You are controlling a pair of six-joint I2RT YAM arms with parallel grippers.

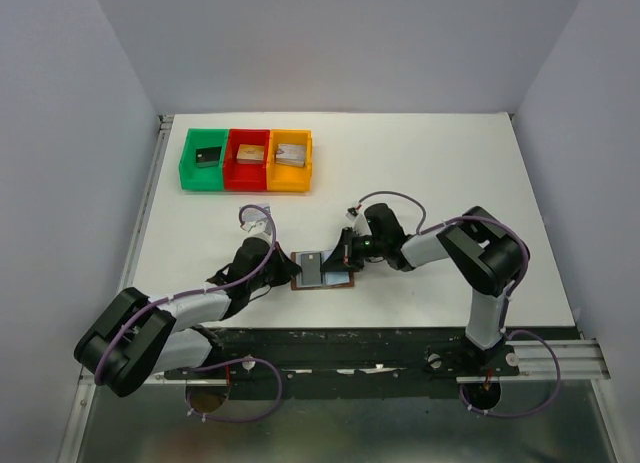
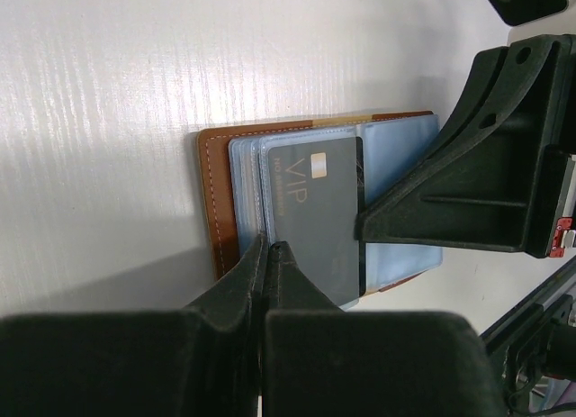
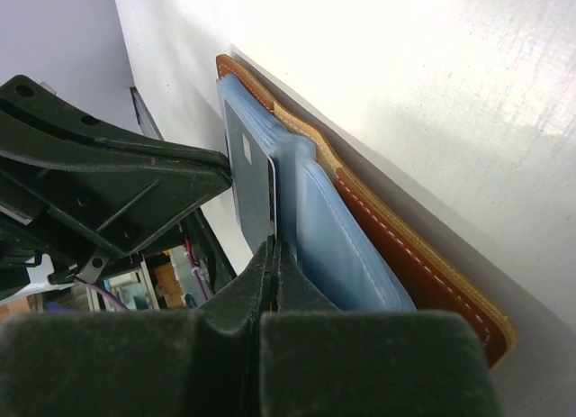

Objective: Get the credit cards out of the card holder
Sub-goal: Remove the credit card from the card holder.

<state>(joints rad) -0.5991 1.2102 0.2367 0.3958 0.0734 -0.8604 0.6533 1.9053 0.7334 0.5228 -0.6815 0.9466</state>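
Observation:
The card holder (image 1: 336, 280), a brown wallet with light blue lining, lies open on the white table between my arms. A silvery grey credit card (image 1: 312, 266) marked VIP sticks partly out of its blue pockets. In the left wrist view my left gripper (image 2: 267, 248) is shut on the edge of the blue lining beside the card (image 2: 315, 219), at the wallet's (image 2: 216, 201) near side. In the right wrist view my right gripper (image 3: 275, 248) is shut on the card's (image 3: 247, 192) opposite edge, next to the wallet (image 3: 423, 264). Other cards are hidden.
Green (image 1: 190, 168), red (image 1: 232, 168) and orange (image 1: 305, 168) trays stand in a row at the back left, each with a small block inside. Both grippers (image 1: 291, 271) (image 1: 347, 258) meet close together over the wallet near the table's front edge.

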